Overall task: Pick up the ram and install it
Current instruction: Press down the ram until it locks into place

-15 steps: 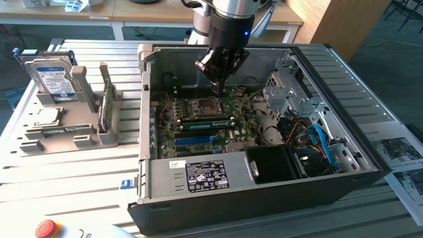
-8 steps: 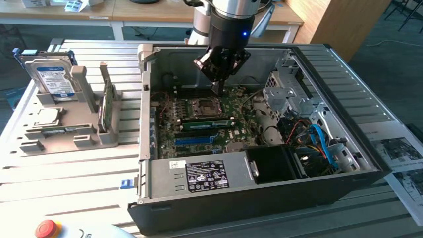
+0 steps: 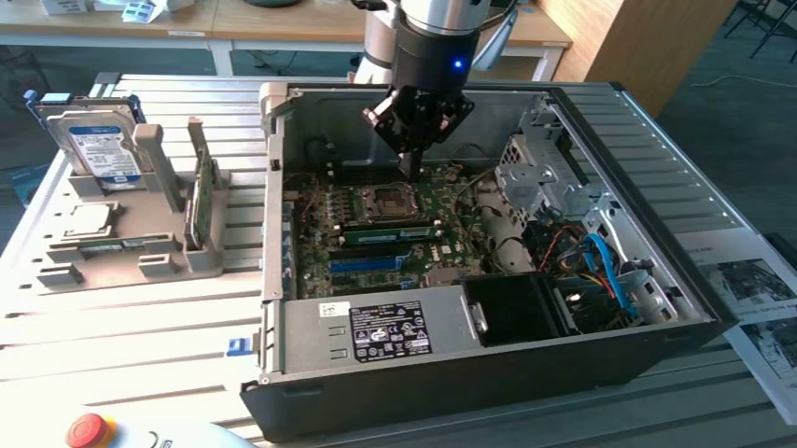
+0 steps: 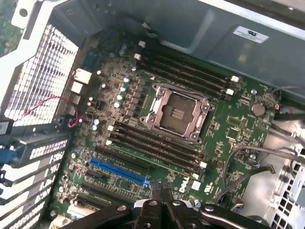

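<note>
Green ram (image 3: 200, 201) is standing on edge in the grey holder (image 3: 149, 257) on the desk (image 3: 125, 327), at the exterior view's left, just beside the blue-labelled hard drive (image 3: 103, 149). It is sitting outside the open computer case (image 3: 498, 373), well apart from the gripper (image 3: 409, 166).

Gripper is hanging inside the case over the motherboard (image 3: 373, 210), near the CPU socket (image 3: 384, 201), fingers pressed together and pinching nothing that I can make out. In the wrist view the gripper (image 4: 163, 193) is pointing down at the board close to the dark memory slots (image 4: 157, 148), which are not all empty; the CPU socket (image 4: 177, 113) is sitting open between two slot banks.

Risks, as I'm judging them:
- closed tips dropping lower are likely scraping the socket or small board parts
- arm swinging out toward the holder is risking a knock on the case wall
- ram is thin and upright, so an off-centre grab is likely tilting it or pushing it over in the holder
- loose cables (image 3: 598, 261) at the exterior view's right could be snagging
</note>
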Robot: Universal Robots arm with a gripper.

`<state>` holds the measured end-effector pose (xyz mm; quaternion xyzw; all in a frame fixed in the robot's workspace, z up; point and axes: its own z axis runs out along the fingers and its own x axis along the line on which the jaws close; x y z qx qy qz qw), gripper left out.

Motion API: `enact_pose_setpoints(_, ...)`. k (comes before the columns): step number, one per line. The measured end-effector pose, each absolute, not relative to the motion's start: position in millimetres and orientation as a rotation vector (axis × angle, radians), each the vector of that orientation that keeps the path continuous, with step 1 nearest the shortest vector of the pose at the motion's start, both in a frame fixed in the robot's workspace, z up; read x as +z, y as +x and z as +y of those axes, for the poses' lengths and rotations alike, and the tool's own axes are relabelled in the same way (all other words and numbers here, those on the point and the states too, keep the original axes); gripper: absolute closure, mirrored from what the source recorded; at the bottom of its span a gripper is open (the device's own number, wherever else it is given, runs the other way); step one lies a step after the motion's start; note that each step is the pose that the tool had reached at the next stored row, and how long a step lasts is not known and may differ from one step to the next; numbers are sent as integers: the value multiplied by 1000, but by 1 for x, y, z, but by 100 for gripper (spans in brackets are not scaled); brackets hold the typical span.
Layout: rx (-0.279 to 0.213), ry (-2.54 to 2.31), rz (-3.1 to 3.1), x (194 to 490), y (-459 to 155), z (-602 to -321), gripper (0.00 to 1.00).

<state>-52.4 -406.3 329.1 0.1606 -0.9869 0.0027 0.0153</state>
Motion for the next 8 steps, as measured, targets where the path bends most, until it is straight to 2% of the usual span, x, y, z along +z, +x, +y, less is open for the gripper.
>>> enact_pose_setpoints(8,6,349,-3091,329,-52,-406,90)
